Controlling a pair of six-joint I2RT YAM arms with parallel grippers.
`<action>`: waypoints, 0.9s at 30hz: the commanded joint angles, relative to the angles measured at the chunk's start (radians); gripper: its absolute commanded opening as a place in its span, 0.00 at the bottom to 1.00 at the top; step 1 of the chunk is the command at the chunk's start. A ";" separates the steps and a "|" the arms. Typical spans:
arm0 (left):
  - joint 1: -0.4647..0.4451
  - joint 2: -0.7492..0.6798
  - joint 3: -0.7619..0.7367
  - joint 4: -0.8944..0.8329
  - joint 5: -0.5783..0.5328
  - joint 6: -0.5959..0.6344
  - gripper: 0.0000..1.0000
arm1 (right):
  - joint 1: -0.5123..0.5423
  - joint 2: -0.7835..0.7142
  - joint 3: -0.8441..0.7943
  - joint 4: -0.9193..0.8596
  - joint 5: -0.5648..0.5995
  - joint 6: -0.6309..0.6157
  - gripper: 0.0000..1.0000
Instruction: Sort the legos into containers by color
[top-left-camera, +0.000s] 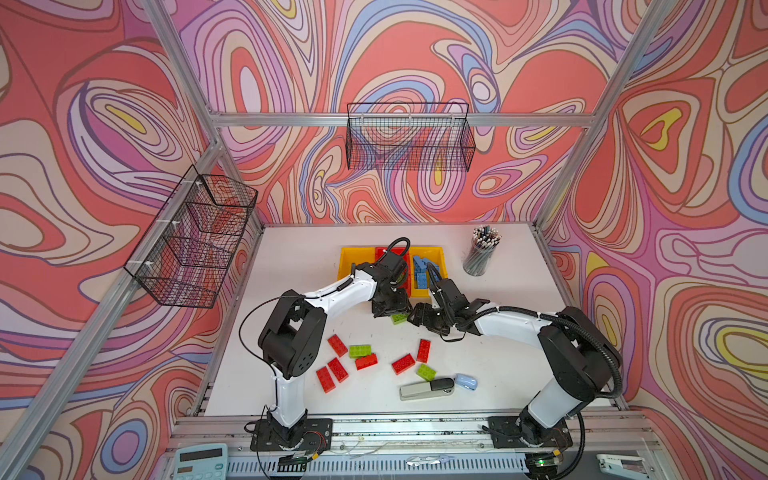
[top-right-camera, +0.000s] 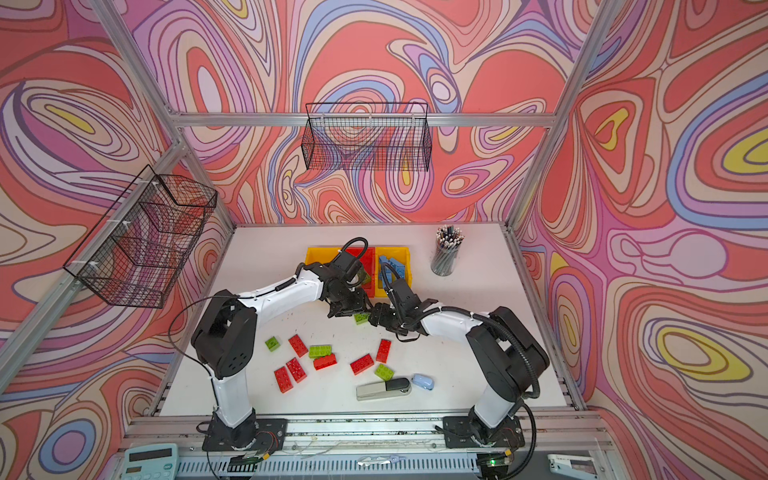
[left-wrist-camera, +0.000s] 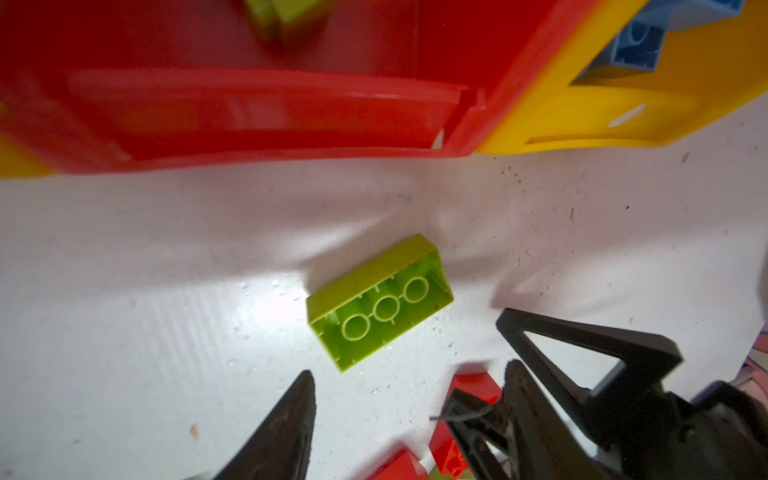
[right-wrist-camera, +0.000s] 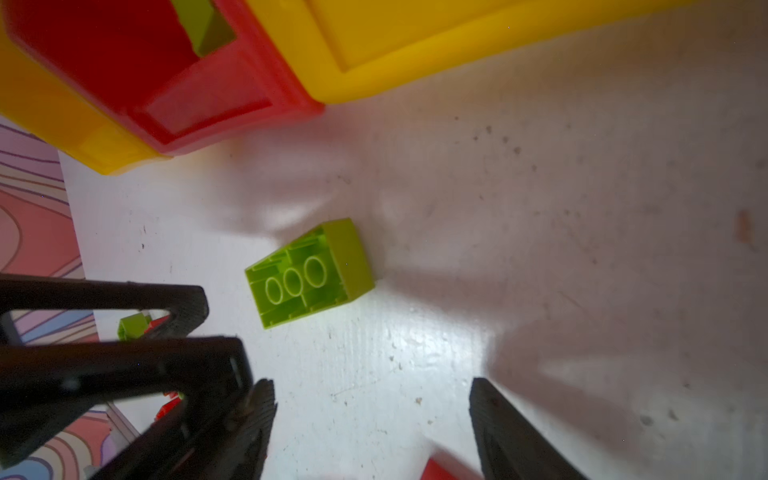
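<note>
Lime green lego (left-wrist-camera: 380, 303) lying hollow side up on the table (left-wrist-camera: 124, 291), just in front of the red bin (left-wrist-camera: 266, 108)

My left gripper (top-left-camera: 387, 311) and right gripper (right-wrist-camera: 372, 384) flank it, jaws apart, holding nothing and nearly touching each other. My worry is that if both go for this one brick the fingers clash, or a nudge jams it against the bin wall. Blue legos (top-left-camera: 420, 270) fill the yellow bin (left-wrist-camera: 582, 116) next door, and the red legos (top-left-camera: 423, 350) sit well apart.
</note>
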 joint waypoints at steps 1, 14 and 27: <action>0.045 -0.111 -0.119 -0.090 0.019 -0.018 0.57 | 0.014 0.025 0.116 -0.033 0.085 -0.104 0.81; 0.168 -0.398 -0.401 -0.111 -0.074 -0.021 0.57 | 0.135 0.298 0.423 -0.257 0.246 -0.170 0.90; 0.187 -0.567 -0.428 -0.173 -0.225 0.048 0.59 | 0.161 0.270 0.465 -0.398 0.357 -0.214 0.95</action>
